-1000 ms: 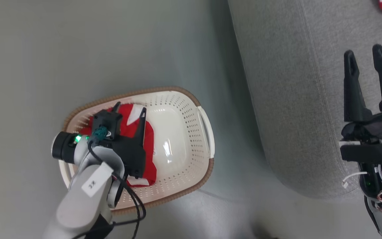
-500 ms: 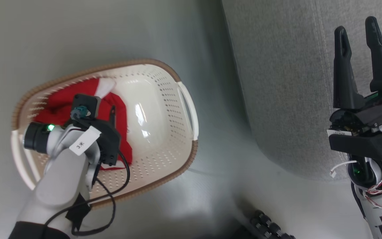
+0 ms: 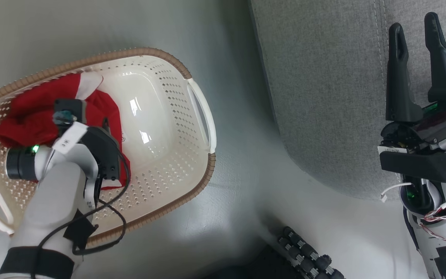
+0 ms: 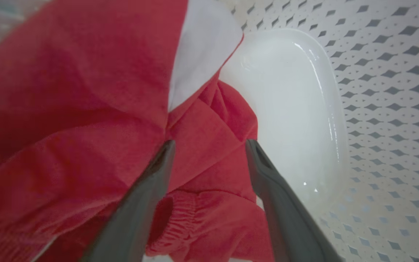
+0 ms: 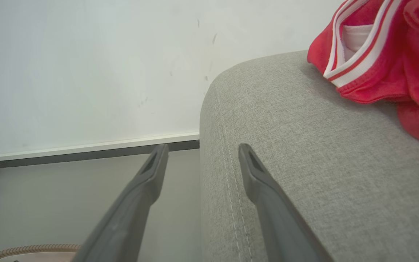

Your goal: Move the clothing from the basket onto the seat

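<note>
The cream basket (image 3: 201,180) stands on the floor to the left of the grey seat (image 3: 323,97). One red piece of clothing (image 3: 29,112) lies bunched in the basket's left half. My left arm (image 3: 52,182) reaches down into the basket. The left gripper (image 4: 209,143) is open, its fingers standing on either side of a red fold (image 4: 209,163) beside a white panel. My right gripper (image 3: 413,23) hangs open and empty over the seat's edge. A second red garment (image 5: 380,54) with white striped trim lies on the seat (image 5: 322,163).
Pale grey floor surrounds the basket. A dark ribbed part of my base (image 3: 308,255) shows at the bottom. In the right wrist view a white wall (image 5: 86,72) with a dark skirting strip stands behind the seat, and the basket rim (image 5: 31,249) shows low left.
The head camera has shifted, so basket and seat sit further left and larger. My left gripper has gone deeper into the basket onto the red garment. Both grippers stay open.
</note>
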You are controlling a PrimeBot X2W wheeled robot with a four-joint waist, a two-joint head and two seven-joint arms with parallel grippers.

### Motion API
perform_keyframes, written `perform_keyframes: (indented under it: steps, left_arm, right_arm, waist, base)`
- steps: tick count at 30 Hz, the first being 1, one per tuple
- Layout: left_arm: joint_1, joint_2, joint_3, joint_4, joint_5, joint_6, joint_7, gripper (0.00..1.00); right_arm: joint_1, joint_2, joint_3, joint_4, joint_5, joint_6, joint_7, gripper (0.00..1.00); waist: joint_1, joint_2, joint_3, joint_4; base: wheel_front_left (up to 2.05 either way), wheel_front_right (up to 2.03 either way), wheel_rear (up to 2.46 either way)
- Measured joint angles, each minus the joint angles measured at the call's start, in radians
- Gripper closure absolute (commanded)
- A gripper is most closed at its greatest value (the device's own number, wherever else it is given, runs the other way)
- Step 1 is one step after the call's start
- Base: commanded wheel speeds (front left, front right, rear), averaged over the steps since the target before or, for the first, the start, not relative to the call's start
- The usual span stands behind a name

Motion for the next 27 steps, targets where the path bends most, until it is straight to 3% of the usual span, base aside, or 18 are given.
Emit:
perform_keyframes:
  steps: [15, 27]
  left_arm:
    - [-0.085, -0.009, 0.073, 0.092, -0.009, 0.025, -0.041, 0.00]
    - [-0.138, 0.016, 0.112, 0.173, 0.035, 0.026, -0.083, 0.00]
  right_arm:
    - [-0.009, 0.024, -0.007, 0.010, -0.021, 0.009, 0.000, 0.00]
    - [-0.010, 0.035, -0.008, 0.012, -0.037, 0.009, 0.000, 0.00]
  waist:
    - [-0.0002, 0.0000, 0.021, 0.000]
    - [-0.0001, -0.0002, 0.036, -0.003]
  base:
    - [0.00, 0.00, 0.00]
    - [0.00, 0.00, 0.00]
